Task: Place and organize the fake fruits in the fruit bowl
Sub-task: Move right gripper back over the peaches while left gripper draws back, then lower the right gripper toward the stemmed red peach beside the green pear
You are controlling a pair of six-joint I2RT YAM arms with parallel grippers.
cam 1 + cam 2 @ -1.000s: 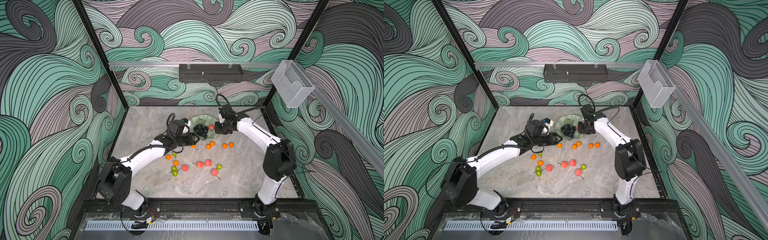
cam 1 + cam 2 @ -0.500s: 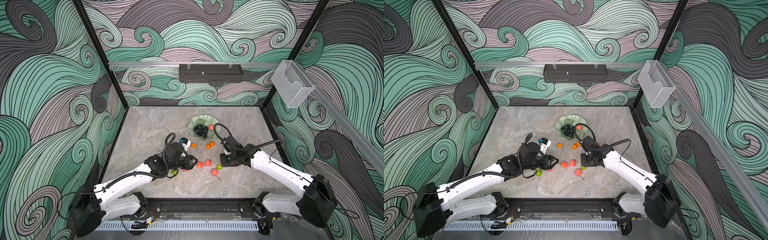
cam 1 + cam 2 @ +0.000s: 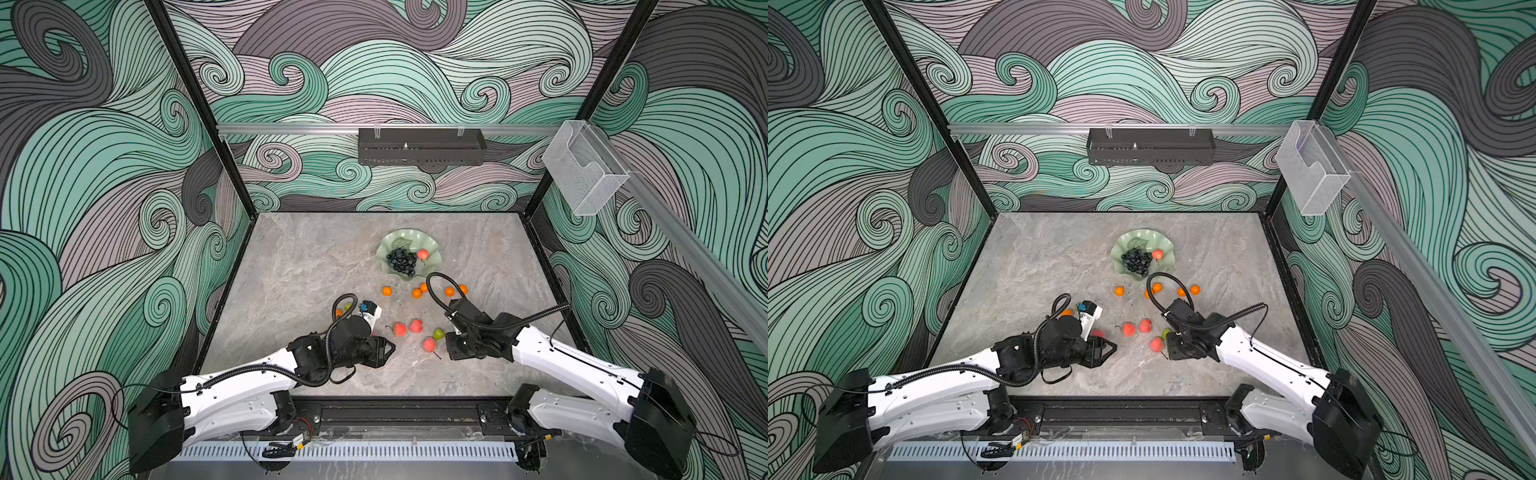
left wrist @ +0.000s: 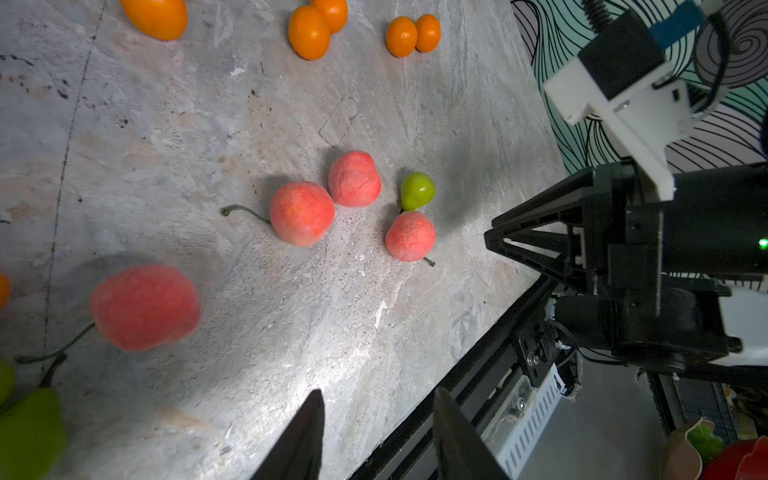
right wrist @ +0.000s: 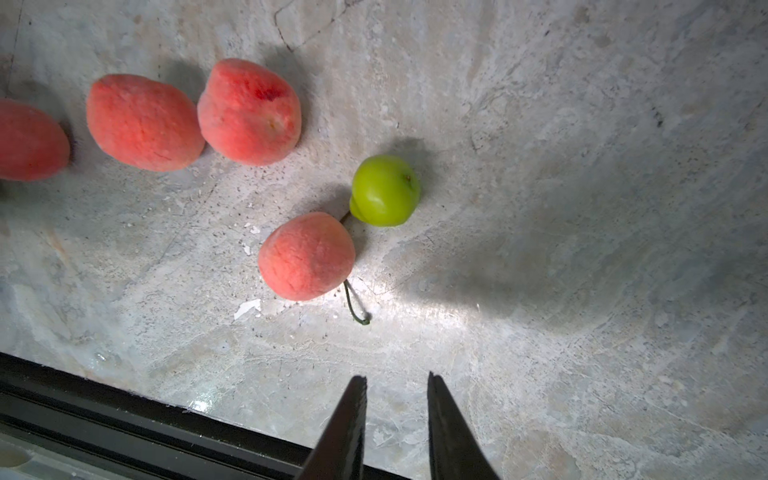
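Robot test cell in a lab. My left arm (image 3: 232, 386) and right arm (image 3: 573, 370) stand on a black base rail (image 3: 399, 415) at the front edge of a grey stone-look table (image 3: 316, 257). Black posts (image 3: 195, 108) and wave-printed panels (image 3: 374, 62) box it in on three sides. An aluminium rail (image 3: 291, 129) at the back carries a black slotted tray (image 3: 422, 147). A clear holder (image 3: 584, 174) hangs at one side.

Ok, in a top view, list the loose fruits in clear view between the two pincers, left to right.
In order: first pinkish-red plastic peach → second pinkish-red peach beside it → third pinkish-red peach, nearest the front → small green plastic pear.
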